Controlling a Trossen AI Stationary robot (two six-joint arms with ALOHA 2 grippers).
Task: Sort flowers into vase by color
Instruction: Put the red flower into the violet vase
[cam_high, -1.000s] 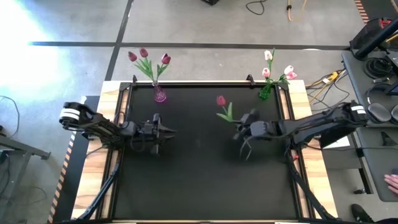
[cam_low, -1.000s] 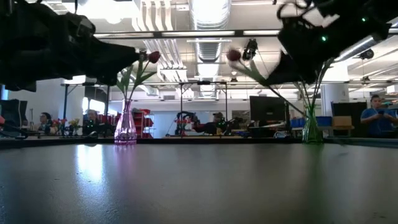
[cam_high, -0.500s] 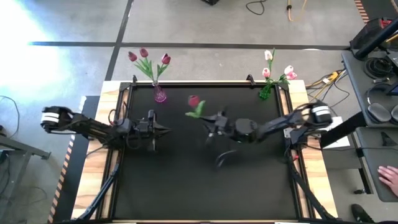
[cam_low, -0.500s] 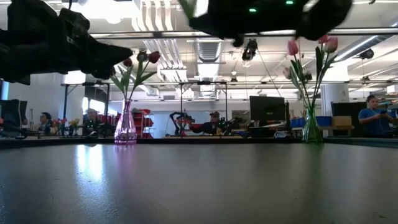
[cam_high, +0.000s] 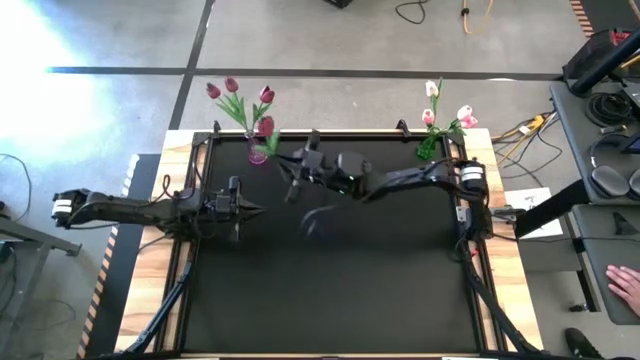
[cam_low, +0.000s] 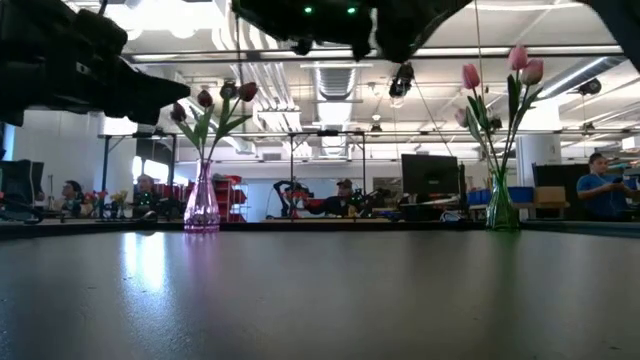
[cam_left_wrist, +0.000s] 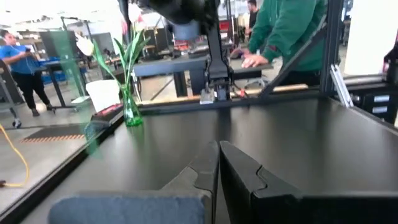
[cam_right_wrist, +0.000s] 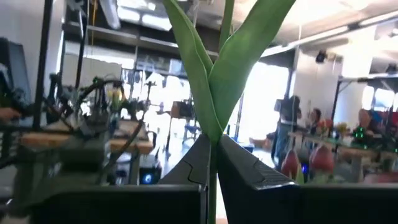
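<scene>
Now the right gripper (cam_high: 285, 172), clamping a magenta tulip's green stem (cam_right_wrist: 213, 112), had reached the far-left pink glass vase (cam_high: 257, 153); the left gripper (cam_high: 255, 208) had shut empty.

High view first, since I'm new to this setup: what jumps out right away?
The right end effector reaches across to the far left of the table, shut on a dark magenta tulip beside the purple vase of magenta tulips. At the far right corner, a green vase holds pale pink and white tulips. The left end effector waits, shut, near the table's left edge.
</scene>
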